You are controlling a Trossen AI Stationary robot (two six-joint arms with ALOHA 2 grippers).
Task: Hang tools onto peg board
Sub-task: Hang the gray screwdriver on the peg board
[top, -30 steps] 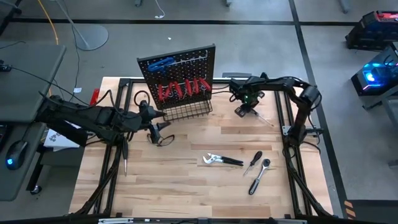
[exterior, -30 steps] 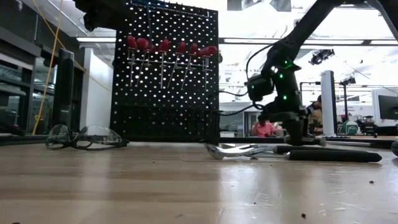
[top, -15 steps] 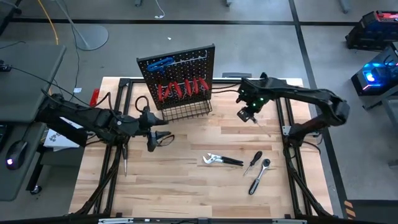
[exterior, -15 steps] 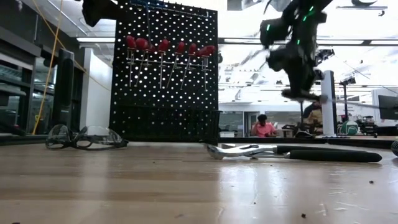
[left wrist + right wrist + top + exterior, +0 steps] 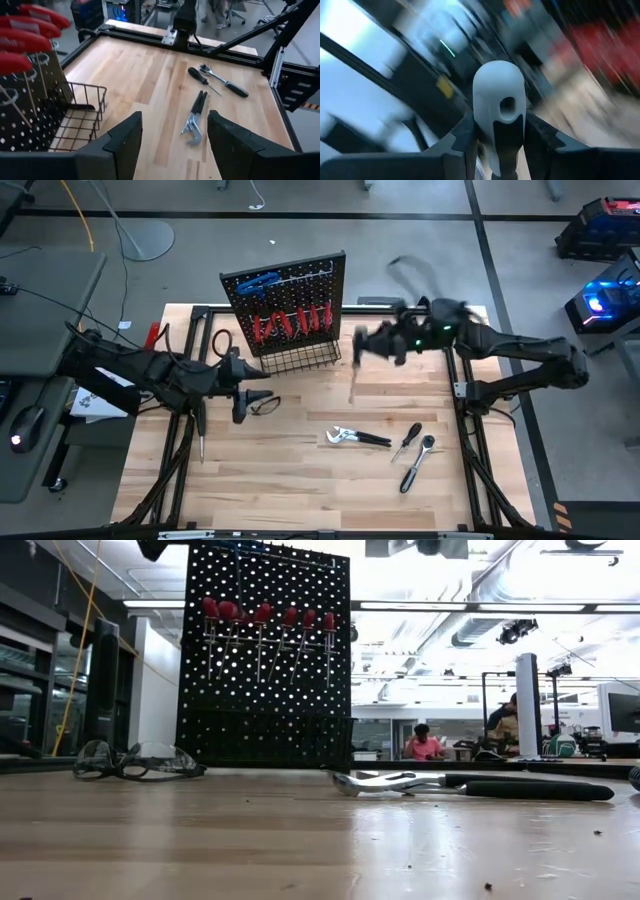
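The counter is pale wood in glued strips, smooth with a soft sheen that mirrors light in the low view. At upper centre of the high view the peg board is matt black perforated metal, with a thin black wire basket below it. The screwdrivers hung on it have glossy red plastic handles and bright steel shafts. At lower centre, the pliers show bare silvery metal jaws and matt black grips; just right of them the ratchet is polished chrome. The safety glasses at left in the low view are clear glossy plastic. The right claw clamps a smooth, pale grey plastic-looking handle.
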